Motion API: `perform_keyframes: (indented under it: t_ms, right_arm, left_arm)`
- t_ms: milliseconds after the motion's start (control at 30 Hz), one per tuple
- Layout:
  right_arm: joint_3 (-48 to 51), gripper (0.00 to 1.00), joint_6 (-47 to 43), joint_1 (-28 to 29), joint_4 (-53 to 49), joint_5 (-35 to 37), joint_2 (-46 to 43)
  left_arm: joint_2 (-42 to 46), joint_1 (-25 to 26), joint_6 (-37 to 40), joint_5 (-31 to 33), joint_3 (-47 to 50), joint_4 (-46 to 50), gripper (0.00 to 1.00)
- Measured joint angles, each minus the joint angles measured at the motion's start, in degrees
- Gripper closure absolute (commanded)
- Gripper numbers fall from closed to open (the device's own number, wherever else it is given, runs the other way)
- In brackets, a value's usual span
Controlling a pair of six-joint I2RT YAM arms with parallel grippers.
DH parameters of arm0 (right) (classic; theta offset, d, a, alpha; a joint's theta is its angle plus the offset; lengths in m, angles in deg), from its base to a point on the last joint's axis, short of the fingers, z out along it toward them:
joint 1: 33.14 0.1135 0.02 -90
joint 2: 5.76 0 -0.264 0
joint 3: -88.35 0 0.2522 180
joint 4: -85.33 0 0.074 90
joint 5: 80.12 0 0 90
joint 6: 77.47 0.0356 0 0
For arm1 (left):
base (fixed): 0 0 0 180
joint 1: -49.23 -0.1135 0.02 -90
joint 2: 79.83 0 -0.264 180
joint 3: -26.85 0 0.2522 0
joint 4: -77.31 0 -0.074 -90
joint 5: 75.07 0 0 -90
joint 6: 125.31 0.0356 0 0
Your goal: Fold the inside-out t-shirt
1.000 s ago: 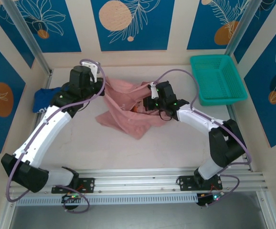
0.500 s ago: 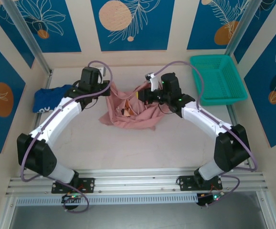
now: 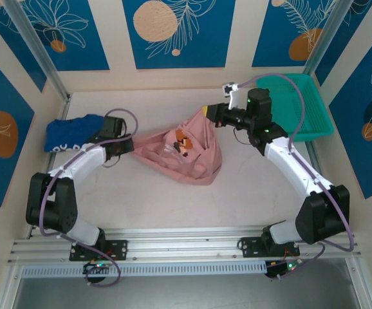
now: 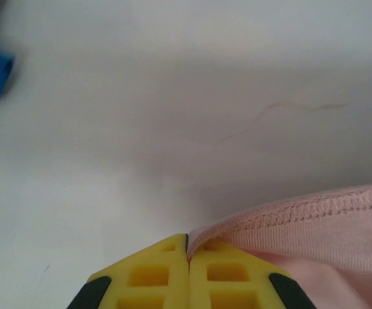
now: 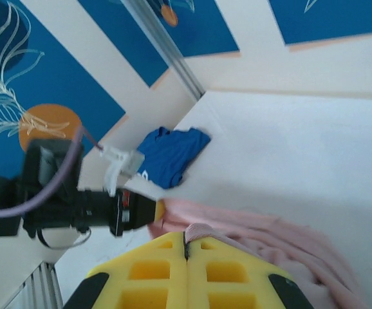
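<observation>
One blue garment (image 3: 70,134) well left of the one pink t-shirt (image 3: 186,158), one left gripper (image 3: 133,143) clamped on its left hem, the t-shirt itself hanging slack mid-table, one right gripper (image 3: 208,112) pinched on its upper right corner, one teal basket (image 3: 295,136) right of it, pale tabletop (image 3: 173,199) beneath, blue leaf-printed wall panels (image 3: 173,32) around.

bright, even light; soft shadows; wrist views blurred close up.
</observation>
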Motion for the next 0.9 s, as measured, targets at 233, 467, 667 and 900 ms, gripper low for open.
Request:
perform_keyframes:
  t_ms: [233, 467, 667, 900]
  right_arm:
    - [0.3, 1.0, 0.3, -1.9, 0.3, -0.2, -6.8]
    - [4.1, 1.0, -0.6, -1.8, -1.5, -1.0, -6.5]
    - [5.2, 1.0, -1.1, -0.3, -3.0, -1.5, -5.2]
    - [5.4, 1.0, -1.1, 0.2, -3.0, -1.9, -5.0]
  left_arm:
    - [3.2, -4.2, -2.8, 0.0, 10.1, -2.8, 1.0]
    - [5.4, -3.3, -2.6, -2.2, 11.1, -3.4, 0.37]
    - [14.5, 7.9, -0.6, -3.1, 7.9, -3.5, 0.26]
    - [8.6, 25.2, 2.5, -12.8, -4.8, -8.5, 0.27]
